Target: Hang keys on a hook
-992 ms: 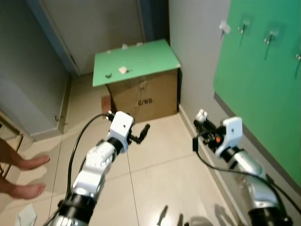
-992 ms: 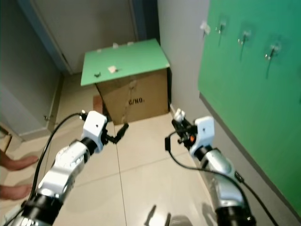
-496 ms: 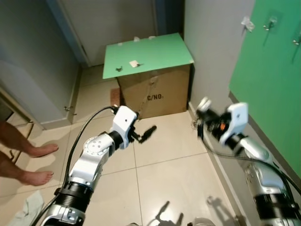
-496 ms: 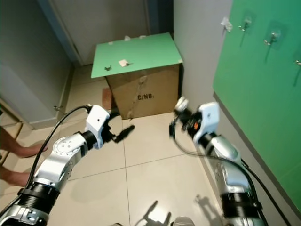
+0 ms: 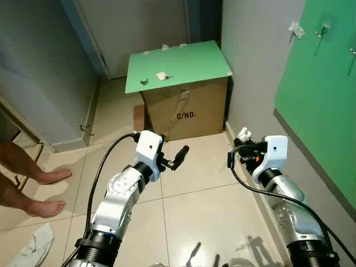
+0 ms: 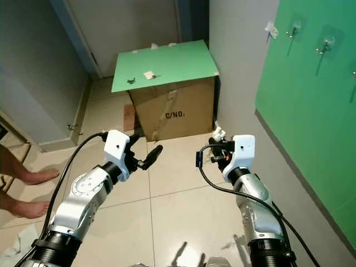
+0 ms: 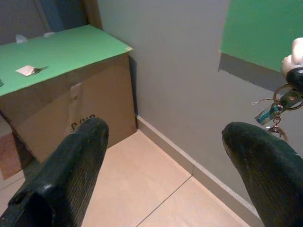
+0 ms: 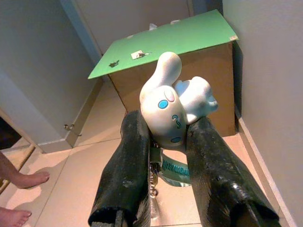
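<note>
Right gripper (image 8: 163, 156) is clamped on the keys' (image 8: 165, 168) white charm (image 8: 173, 109). It's light and smooth, the ring dangles, so offer that to a hook (image 6: 293, 29). Left gripper (image 7: 165, 156) gapes wide, empty.

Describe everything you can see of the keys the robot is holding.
The keys hang on a bunch topped by a smooth white charm with blue eyes and long ears. The right gripper pinches the charm between its two black fingers, above the tiled floor beside the grey wall. Below hang a teal tag and metal rings; the left wrist view shows them dangling freely.
</note>
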`<state>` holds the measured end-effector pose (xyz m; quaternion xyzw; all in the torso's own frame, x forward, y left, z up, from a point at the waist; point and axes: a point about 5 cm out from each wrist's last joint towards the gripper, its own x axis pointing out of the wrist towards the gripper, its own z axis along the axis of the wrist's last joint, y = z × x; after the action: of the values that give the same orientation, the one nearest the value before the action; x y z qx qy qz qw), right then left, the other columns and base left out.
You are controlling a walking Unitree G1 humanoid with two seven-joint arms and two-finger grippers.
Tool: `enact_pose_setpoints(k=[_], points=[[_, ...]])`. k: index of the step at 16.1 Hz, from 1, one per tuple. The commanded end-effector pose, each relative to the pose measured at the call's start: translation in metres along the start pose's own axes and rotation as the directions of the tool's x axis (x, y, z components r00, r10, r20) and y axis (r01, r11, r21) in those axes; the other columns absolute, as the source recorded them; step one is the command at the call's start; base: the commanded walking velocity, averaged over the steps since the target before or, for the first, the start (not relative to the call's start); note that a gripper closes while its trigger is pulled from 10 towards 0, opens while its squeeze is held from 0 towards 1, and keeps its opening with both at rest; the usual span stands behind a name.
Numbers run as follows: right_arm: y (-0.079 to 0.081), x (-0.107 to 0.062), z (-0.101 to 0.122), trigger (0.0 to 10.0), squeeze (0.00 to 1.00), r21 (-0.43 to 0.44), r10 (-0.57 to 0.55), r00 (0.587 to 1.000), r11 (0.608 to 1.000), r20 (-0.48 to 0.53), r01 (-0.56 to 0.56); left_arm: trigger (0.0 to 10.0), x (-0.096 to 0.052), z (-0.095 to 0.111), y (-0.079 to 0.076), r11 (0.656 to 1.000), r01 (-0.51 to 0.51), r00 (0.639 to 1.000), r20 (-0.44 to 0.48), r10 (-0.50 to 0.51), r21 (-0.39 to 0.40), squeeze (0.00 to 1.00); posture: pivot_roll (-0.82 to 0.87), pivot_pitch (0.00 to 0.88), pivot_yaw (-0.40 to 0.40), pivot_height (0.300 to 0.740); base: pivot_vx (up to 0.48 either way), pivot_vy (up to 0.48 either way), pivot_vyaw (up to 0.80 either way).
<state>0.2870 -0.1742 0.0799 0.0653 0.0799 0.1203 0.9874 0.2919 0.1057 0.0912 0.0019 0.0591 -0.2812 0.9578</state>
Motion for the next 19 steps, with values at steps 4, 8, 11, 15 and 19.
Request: enact_pose_setpoints(k=[4, 8, 11, 15, 19], points=[[0.012, 0.004, 0.026, 0.0, 0.0, 0.025, 0.132, 0.988, 0.991, 0.075, -0.135, 10.0, 0.0, 0.008, 0.013, 0.993, 0.099, 0.995, -0.037, -0.097, 0.063, 0.0, -0.28, 0.0, 0.159, 0.74, 0.0, 0.0, 0.0], [0.014, 0.006, 0.053, 0.0, 0.0, -0.003, 0.283, 0.955, 0.959, 0.09, -0.284, 10.0, 0.003, 0.016, 0.022, 0.964, 0.249, 0.964, -0.115, -0.238, 0.098, 0.0, -0.29, 0.0, 0.165, 0.74, 0.0, 0.0, 0.0], [0.008, 0.005, 0.067, 0.0, 0.0, -0.034, 0.378, 0.924, 0.926, 0.053, -0.377, 10.0, 0.004, 0.02, 0.025, 0.915, 0.387, 0.913, -0.185, -0.363, 0.116, 0.0, -0.3, 0.0, 0.163, 0.74, 0.0, 0.0, 0.0], [0.01, 0.002, 0.072, 0.0, 0.0, -0.043, 0.444, 0.896, 0.895, 0.023, -0.443, 10.0, 0.005, 0.033, 0.026, 0.876, 0.46, 0.881, -0.198, -0.43, 0.142, 0.0, -0.3, 0.0, 0.162, 0.74, 0.0, 0.0, 0.0], [0.008, 0.0, 0.073, 0.0, 0.0, -0.031, 0.472, 0.881, 0.881, 0.01, -0.472, 10.0, 0.002, 0.056, 0.028, 0.841, 0.51, 0.857, -0.188, -0.479, 0.179, 0.0, -0.3, 0.0, 0.164, 0.74, 0.0, 0.0, 0.0]])
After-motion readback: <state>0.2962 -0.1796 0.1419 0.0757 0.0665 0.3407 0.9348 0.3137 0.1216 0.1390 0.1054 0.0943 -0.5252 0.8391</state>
